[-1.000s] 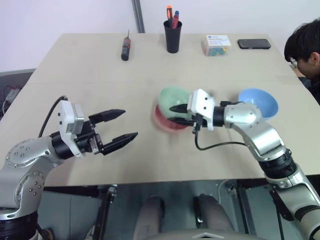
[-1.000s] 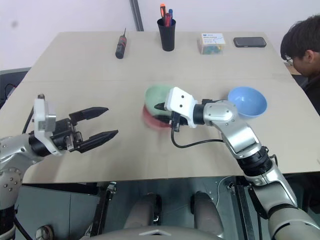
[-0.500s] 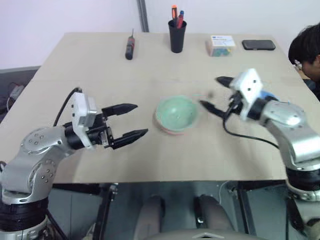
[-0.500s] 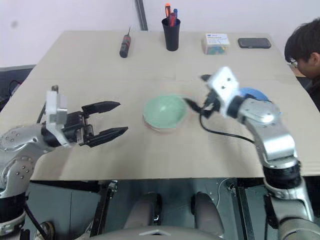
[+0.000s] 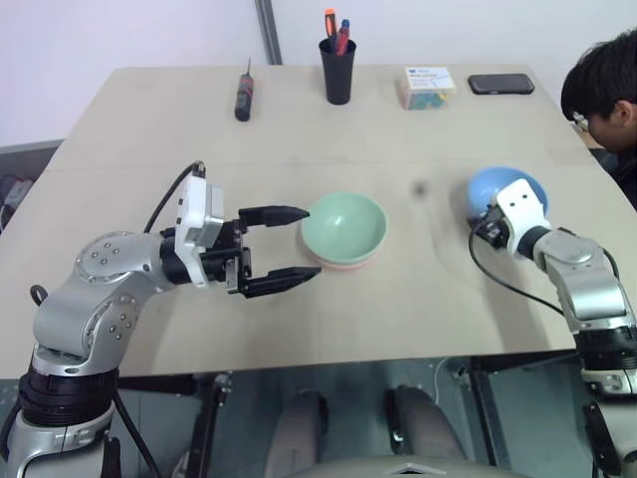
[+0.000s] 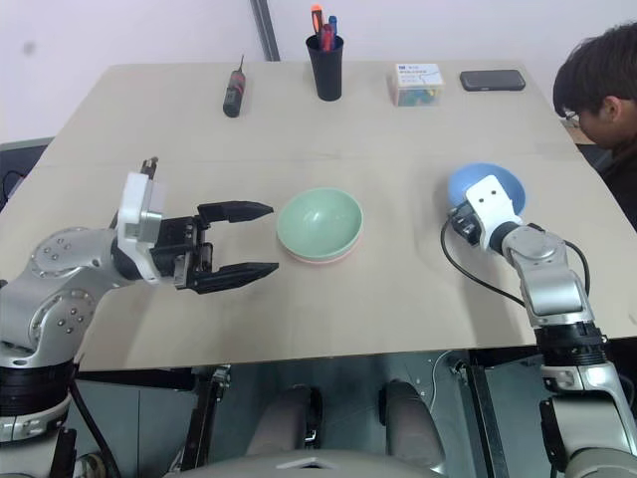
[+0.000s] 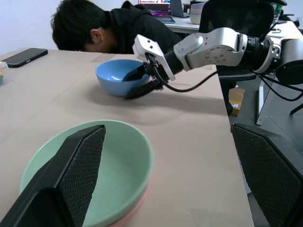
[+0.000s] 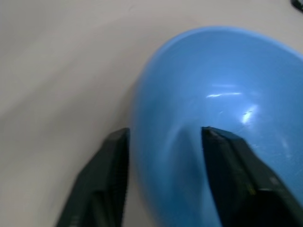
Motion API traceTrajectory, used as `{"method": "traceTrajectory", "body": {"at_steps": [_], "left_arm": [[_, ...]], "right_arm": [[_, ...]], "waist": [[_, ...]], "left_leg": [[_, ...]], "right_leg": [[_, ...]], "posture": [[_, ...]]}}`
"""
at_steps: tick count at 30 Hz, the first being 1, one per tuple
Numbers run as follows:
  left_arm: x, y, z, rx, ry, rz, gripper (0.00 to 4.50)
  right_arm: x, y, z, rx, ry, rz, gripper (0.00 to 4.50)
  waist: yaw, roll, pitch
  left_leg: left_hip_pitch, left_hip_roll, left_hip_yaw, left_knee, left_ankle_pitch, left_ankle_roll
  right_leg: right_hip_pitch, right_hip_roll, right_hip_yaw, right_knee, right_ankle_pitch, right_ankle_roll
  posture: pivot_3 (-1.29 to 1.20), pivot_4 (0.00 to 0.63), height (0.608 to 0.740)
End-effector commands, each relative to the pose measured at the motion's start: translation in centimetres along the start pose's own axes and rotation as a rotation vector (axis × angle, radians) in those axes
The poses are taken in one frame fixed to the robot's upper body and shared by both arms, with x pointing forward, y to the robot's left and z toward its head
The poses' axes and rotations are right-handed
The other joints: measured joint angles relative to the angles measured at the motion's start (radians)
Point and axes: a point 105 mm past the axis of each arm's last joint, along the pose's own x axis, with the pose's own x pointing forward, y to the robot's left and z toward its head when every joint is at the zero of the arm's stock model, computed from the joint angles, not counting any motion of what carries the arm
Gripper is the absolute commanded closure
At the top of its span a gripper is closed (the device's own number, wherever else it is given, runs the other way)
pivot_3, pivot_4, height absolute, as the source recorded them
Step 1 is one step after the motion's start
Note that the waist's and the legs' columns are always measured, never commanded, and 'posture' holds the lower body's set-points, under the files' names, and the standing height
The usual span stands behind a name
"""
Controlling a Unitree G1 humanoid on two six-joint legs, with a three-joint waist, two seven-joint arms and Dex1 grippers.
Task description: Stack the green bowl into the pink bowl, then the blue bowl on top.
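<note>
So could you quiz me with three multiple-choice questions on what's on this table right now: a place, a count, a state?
1. Where is the pale mint-green plastic bowl?
A. nested in the salmon-pink plastic bowl
B. beside the phone
C. upside down

2. How many bowls are there?
A. two
B. three
C. four

3. How does the right gripper stand at the sky-blue plastic bowl?
A. far away
B. one finger inside its rim, one outside
C. lifting it high

Answers: 1 A, pink rim peeks out underneath; 2 B, green, pink, blue; 3 B, its fingers straddle the wall.

blue bowl (image 8: 222,104): you see smooth, glossy plastic
green bowl (image 5: 343,224): smooth plastic, soft sheen
table (image 5: 149,139): matt beige top
left gripper (image 5: 295,242): fingers matt black, cross-hatched pads
</note>
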Motion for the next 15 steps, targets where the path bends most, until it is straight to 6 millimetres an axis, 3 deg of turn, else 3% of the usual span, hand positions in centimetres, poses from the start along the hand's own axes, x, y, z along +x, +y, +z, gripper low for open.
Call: {"method": "traceTrajectory", "body": {"at_steps": [1,2,5,7,11,15], "left_arm": [[-0.3,-0.1,0.6,0.028,-0.01,0.01,0.0],[-0.3,-0.1,0.6,0.026,-0.012,0.016,0.0],[-0.5,0.2,0.6,0.021,-0.018,0.042,0.0],[-0.8,0.5,0.3,0.014,-0.018,0.07,0.0],[-1.7,0.8,-0.7,-0.018,-0.007,0.131,0.0],[-3.3,1.3,-1.8,-0.053,0.009,0.21,0.0]], "right_arm": [[-0.5,-1.1,1.8,-0.037,-0.066,-0.033,3.86],[-0.7,-1.2,2.4,-0.042,-0.087,-0.036,4.27],[-1.5,-0.3,5.0,-0.079,-0.191,0.008,4.39],[-2.6,2.0,7.5,-0.135,-0.299,0.127,4.39],[-5.4,8.4,12.6,-0.18,-0.523,0.427,4.39],[-6.8,13.6,15.2,-0.208,-0.626,0.637,4.39]], "waist": [[0.0,0.0,0.0],[0.001,0.0,0.0],[0.002,0.0,0.0],[0.001,0.0,0.0],[-0.004,0.0,0.0],[0.0,0.0,0.0]], "left_leg": [[0.0,0.0,0.0,0.0,0.0,0.0],[0.0,0.0,0.0,0.0,0.0,0.0],[0.0,0.0,0.0,0.0,0.0,0.0],[0.0,0.0,0.0,0.0,0.0,0.0],[0.001,0.001,-0.004,-0.003,0.0,0.0],[0.001,0.002,-0.005,-0.003,0.0,0.0]], "right_leg": [[0.0,0.0,0.0,0.0,0.0,0.0],[0.0,0.0,0.0,0.0,0.0,0.0],[0.0,0.0,0.0,0.0,0.0,0.0],[-0.001,0.0,0.0,0.0,0.0,0.0],[-0.001,0.001,0.001,-0.001,0.0,0.0],[-0.001,0.001,0.0,0.0,0.0,0.0]], "posture": [[0.0,0.15,0.74],[0.0,0.15,0.74],[0.0,0.15,0.74],[0.0,0.15,0.74],[0.0,0.15,0.74],[0.0,0.15,0.74]]}}
